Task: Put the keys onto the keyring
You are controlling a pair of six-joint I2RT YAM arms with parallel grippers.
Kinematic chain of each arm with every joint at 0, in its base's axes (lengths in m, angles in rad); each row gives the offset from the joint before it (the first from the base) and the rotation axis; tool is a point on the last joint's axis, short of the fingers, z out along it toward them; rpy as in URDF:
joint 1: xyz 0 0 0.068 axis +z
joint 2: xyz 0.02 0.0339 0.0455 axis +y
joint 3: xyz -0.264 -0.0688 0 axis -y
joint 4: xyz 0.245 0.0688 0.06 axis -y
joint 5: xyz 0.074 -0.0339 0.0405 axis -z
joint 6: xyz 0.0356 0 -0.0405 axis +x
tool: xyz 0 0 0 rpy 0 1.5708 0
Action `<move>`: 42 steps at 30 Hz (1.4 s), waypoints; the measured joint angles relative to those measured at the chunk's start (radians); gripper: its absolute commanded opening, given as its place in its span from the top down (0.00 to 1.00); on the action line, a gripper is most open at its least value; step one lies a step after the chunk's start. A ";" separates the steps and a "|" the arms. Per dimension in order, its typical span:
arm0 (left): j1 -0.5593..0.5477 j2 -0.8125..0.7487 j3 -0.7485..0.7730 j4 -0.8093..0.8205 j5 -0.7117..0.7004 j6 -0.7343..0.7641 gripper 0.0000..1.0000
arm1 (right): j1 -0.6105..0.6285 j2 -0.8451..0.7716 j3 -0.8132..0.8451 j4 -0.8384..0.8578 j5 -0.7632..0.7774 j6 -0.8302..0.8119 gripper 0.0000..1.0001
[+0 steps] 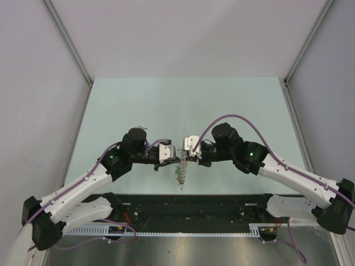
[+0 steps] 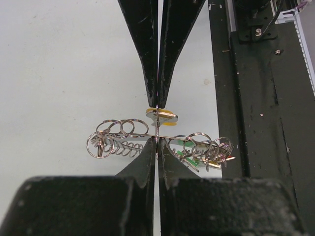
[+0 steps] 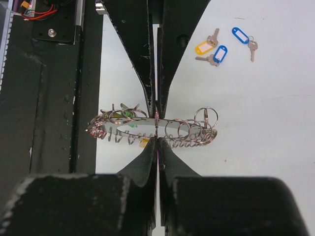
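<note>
Keyring (image 2: 129,139) clamped in left tool (image 2: 156,148), yellow-tagged key in right tool (image 3: 157,145), tips facing.

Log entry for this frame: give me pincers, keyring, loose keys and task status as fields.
left pincer: shut on the keyring
right pincer: shut on a yellow-tagged key, from the opposite side
keyring: clamped edge-on in the left pincer, hung with rings and keys
loose keys: three on the table, two blue tags, one yellow, apart from the ring
task status: yellow-tagged key being put on the keyring
</note>
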 measured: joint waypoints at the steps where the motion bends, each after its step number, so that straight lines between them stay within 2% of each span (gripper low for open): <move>1: 0.000 0.002 0.000 -0.001 0.000 0.000 1.00 | 0.000 0.001 0.000 0.000 0.000 0.000 1.00; 42: 0.004 0.004 0.000 -0.029 0.019 -0.003 1.00 | 0.016 0.052 0.017 0.018 -0.033 0.019 1.00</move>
